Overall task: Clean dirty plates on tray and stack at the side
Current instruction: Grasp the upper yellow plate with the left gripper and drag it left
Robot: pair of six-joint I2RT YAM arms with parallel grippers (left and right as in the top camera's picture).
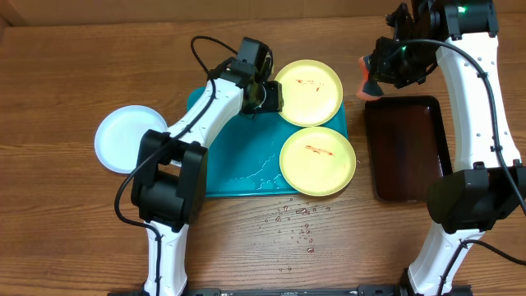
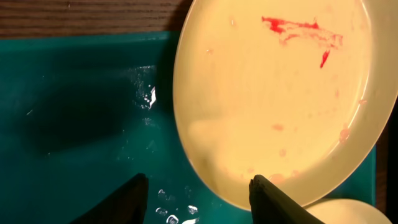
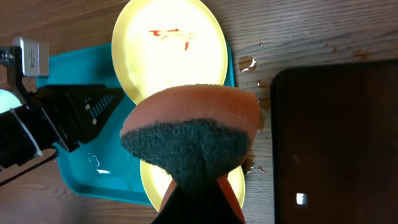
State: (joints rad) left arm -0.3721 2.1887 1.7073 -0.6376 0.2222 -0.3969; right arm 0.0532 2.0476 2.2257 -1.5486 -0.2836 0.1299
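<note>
currently the step in hand is the second plate of three: preparing the upper yellow plate (image 1: 308, 90) for scrubbing.

state of the parts:
- left pincer (image 2: 199, 194): fingers apart, low over the turquoise tray (image 1: 234, 177), at the left rim of the upper yellow plate. the rim runs into the gap, and nothing is clamped.
- right pincer (image 3: 198, 202): clamped on the sponge (image 3: 193, 124), orange body with the dark green scouring face showing. it hangs above the tabletop (image 1: 82, 247) between the upper yellow plate and the dark tray (image 1: 407, 148), touching neither.

next move, as judged: the left pincer should close on the rim to steady or tilt the plate. the right arm should then bring the scouring face down onto the red smear. a shallow, wet rim may slip, so the bite must be firm.

count:
- plates: three. two yellow ones lie on the turquoise tray, the upper one and the lower yellow plate (image 1: 317, 160), each with red smears. one whitish plate (image 1: 127, 140) lies on the tabletop just left of the tray, with no smear visible from overhead.
- trays: two, one turquoise and one dark.
- sponges: one.
- water droplets (image 1: 296, 220): scattered on the tabletop by the tray's near edge, too many to count.
</note>
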